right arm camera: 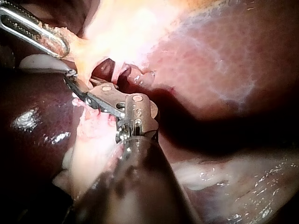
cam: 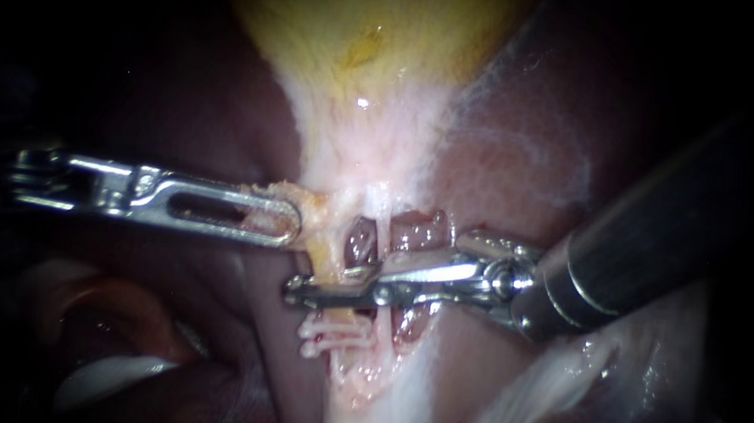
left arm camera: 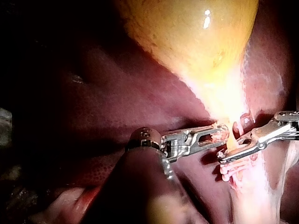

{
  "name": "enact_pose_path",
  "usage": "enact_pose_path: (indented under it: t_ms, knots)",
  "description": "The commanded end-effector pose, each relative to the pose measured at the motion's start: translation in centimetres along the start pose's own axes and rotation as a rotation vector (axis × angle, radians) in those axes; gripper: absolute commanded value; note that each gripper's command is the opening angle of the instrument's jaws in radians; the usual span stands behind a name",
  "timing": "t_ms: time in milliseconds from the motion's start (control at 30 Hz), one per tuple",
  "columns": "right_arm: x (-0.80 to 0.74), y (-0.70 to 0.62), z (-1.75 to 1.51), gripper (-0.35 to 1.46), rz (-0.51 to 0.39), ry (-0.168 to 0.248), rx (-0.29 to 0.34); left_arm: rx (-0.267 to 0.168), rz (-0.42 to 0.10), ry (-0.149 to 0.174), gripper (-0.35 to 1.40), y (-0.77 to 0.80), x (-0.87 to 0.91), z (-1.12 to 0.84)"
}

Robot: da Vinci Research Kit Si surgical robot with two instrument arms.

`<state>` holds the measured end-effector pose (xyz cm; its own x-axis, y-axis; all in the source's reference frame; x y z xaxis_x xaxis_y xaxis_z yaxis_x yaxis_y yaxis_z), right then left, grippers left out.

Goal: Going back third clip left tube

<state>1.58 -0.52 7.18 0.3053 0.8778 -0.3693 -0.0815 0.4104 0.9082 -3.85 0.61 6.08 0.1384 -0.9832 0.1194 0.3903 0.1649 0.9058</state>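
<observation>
The yellow gallbladder [cam: 376,42] narrows downward into pale tissue and two thin tubes. My left instrument [cam: 285,223] comes in from the left, its slotted jaws shut on the tissue at the gallbladder's neck [cam: 313,213]. My right instrument [cam: 306,290] reaches in from the right, and its slim jaws stand slightly open across the left tube [cam: 328,256]. Just below them, two white clips [cam: 331,335] sit on that tube. The right tube [cam: 385,229] runs beside it. The right wrist view shows the right instrument's tip [right arm camera: 74,84] at the tube, and the left wrist view shows the left instrument [left arm camera: 219,135] gripping.
Dark red liver [cam: 515,158] surrounds the dissected window on both sides. The right instrument's thick dark shaft [cam: 647,240] crosses the right half of the endoscope view. Pale fatty tissue [cam: 539,388] lies below it.
</observation>
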Motion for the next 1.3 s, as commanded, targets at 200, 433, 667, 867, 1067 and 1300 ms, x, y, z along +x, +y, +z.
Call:
enact_pose_path:
  t_ms: [200,433,667,867,1067,1300]
  knots:
    - [-0.03,-0.01,0.03,-0.06,-0.240,-0.006,0.013,-0.001,0.000,0.000,-0.35,0.00,0.00,-0.01]
    - [-0.04,0.02,0.12,0.48,-0.319,0.015,0.019,-0.001,0.000,0.000,-0.35,0.00,0.00,-0.02]
    - [-0.06,0.02,0.10,0.49,-0.397,0.017,0.006,-0.001,0.000,0.000,-0.35,0.01,0.00,-0.02]
    - [-0.04,-0.02,-0.24,0.49,-0.491,0.016,0.000,-0.001,0.001,0.000,-0.35,0.01,0.01,-0.03]
    - [0.11,-0.14,-0.82,0.50,-0.587,0.018,-0.006,0.000,0.001,0.001,-0.35,0.02,0.01,-0.04]
    - [0.19,-0.29,-1.46,0.50,-0.619,0.019,-0.003,0.000,0.001,0.001,-0.35,0.03,0.01,-0.04]
